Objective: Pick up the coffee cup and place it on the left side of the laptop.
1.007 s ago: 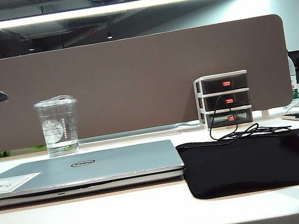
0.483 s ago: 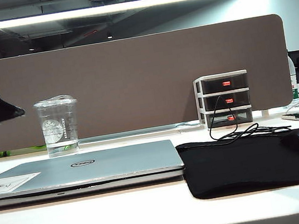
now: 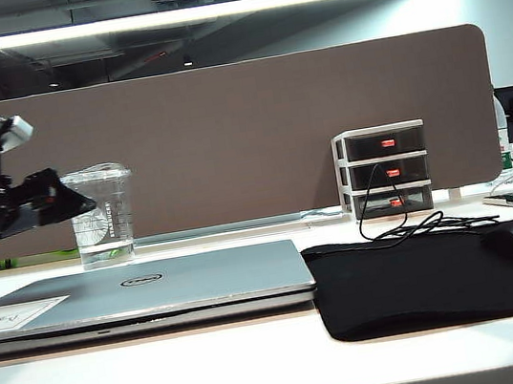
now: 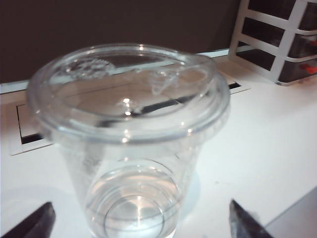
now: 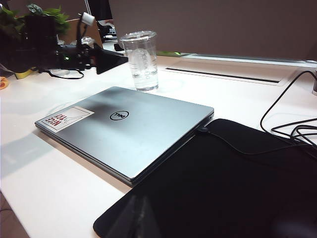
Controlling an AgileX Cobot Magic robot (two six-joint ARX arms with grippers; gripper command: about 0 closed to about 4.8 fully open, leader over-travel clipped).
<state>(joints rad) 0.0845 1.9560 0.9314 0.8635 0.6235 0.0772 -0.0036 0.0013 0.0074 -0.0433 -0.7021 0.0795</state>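
The left tool point(image 3: 73, 202) has come in from the left edge of the worktop point(image 3: 169, 379) over the last second and now sits level with the coffee cup point(image 3: 102, 215), its tips at the cup's upper half. Its jaws are wide open: in the left wrist view the two dark fingertips point(image 4: 37, 225) stand on either side of the cup point(image 4: 131, 144) with clear gaps, so nothing is gripped yet. The cup stands upright towards the back edge of the worktop, just behind the laptop point(image 3: 146, 291), and has not moved. This looks like the end of the approach; closing on the cup is likely next, and its thin clear wall may flex under a hard squeeze. The right tool is closed over the black mat; its camera only looks across the laptop point(image 5: 129, 131) at the cup point(image 5: 140, 59).
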